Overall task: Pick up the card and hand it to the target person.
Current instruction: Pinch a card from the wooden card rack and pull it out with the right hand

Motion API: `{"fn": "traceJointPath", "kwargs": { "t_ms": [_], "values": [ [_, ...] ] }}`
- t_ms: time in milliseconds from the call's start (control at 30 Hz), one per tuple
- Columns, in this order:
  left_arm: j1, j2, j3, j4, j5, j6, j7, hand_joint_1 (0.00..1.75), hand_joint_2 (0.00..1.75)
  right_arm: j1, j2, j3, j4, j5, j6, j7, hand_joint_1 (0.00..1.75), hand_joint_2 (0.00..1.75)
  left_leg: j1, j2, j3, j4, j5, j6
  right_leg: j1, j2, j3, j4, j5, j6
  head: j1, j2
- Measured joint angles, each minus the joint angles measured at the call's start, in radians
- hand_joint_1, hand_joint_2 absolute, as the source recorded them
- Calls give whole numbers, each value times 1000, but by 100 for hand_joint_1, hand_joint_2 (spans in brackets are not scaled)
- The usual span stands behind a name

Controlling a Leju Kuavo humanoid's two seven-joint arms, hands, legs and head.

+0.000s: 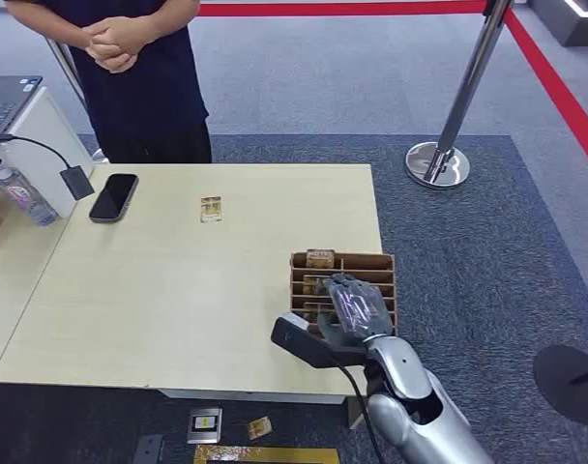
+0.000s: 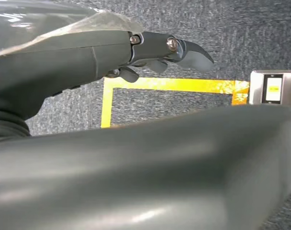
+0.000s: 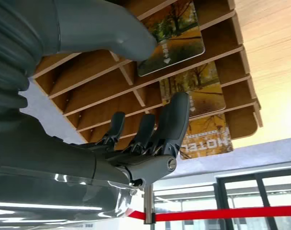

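My right hand (image 1: 355, 307) hangs over the slotted card rack (image 1: 382, 263) at the tabletop's (image 1: 167, 290) near right corner. In the right wrist view my thumb (image 3: 111, 28) touches one card (image 3: 173, 36) standing in a slot, fingers (image 3: 172, 120) spread just beside the next; nothing is gripped. Another card (image 1: 211, 209) lies flat mid-tabletop, near the person (image 1: 131, 68). My left hand (image 2: 165, 50) hangs above the carpet, fingers held out, slightly bent, holding nothing.

Light wood tabletop (image 1: 167, 300) bearing a black smartphone (image 1: 113, 196) near its far left corner, beside a plastic water bottle (image 1: 21, 196) and a white stand (image 1: 39, 135) carrying a laptop (image 1: 5, 101). Chrome stanchion (image 1: 452, 126) with red belt (image 1: 554, 87) on blue carpet. Yellow floor tape (image 2: 165, 85).
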Motion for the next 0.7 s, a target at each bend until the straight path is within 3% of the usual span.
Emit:
{"fn": "traceJointPath", "kwargs": {
  "t_ms": [700],
  "values": [
    [-1, 0, 0, 2, 0, 0, -1, 0, 0, 0, 0, 0, 2, 0, -2, 2, 79, 175, 0, 0, 0, 0, 0, 0, 0, 0, 0, 0, 0, 0, 0, 0]
  ]
}}
